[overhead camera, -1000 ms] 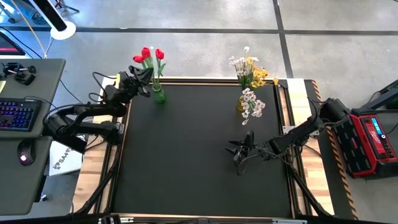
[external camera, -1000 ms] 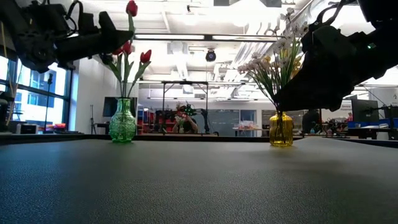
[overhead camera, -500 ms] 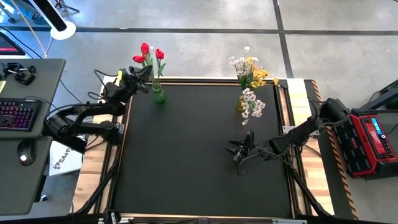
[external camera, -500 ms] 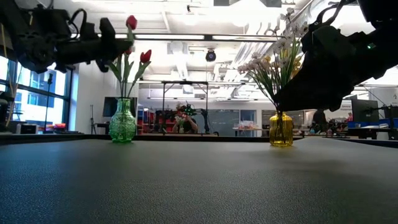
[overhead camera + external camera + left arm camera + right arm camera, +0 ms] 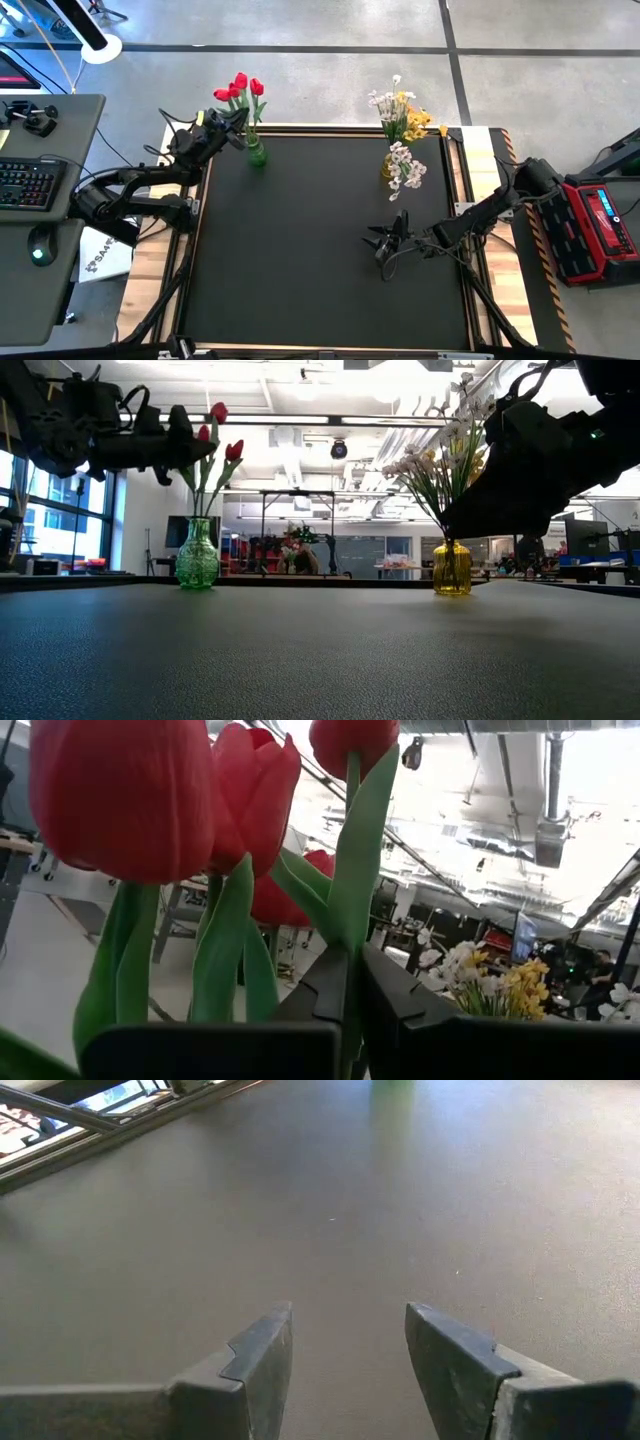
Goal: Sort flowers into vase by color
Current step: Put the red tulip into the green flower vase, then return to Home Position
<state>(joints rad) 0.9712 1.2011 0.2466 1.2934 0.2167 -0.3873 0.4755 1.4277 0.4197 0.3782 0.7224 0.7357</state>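
A green glass vase (image 5: 256, 154) (image 5: 197, 554) stands at the table's far left with red tulips (image 5: 240, 88) upright in it. My left gripper (image 5: 234, 123) (image 5: 186, 444) is beside the tulips, just above the vase's mouth, shut on the stem of one red tulip (image 5: 218, 412) (image 5: 352, 740). A yellow vase (image 5: 387, 170) (image 5: 451, 568) at the far right holds white and yellow sprays (image 5: 402, 110). My right gripper (image 5: 383, 241) (image 5: 348, 1332) hangs open over bare black tabletop, right of the middle. My left gripper pinches the tulip's green stem (image 5: 347, 935) between its two fingers, well below the bloom, beside a long leaf (image 5: 362, 850). The fingers come from the table's left, about level and tipped slightly up, across the stem. The tulip stands nearly upright among the others; its lower end is hidden.
The black tabletop (image 5: 300, 260) has free room across its middle and near side. A desk with a keyboard (image 5: 25, 185) stands off the left edge, a red device (image 5: 600, 225) off the right edge. A person shows far behind in the low view (image 5: 298, 555).
My left gripper has sunk and tipped toward level beside the green vase, staying shut. The held tulip has come down with it: its bloom, which stood well above the other tulips, is now close among them.
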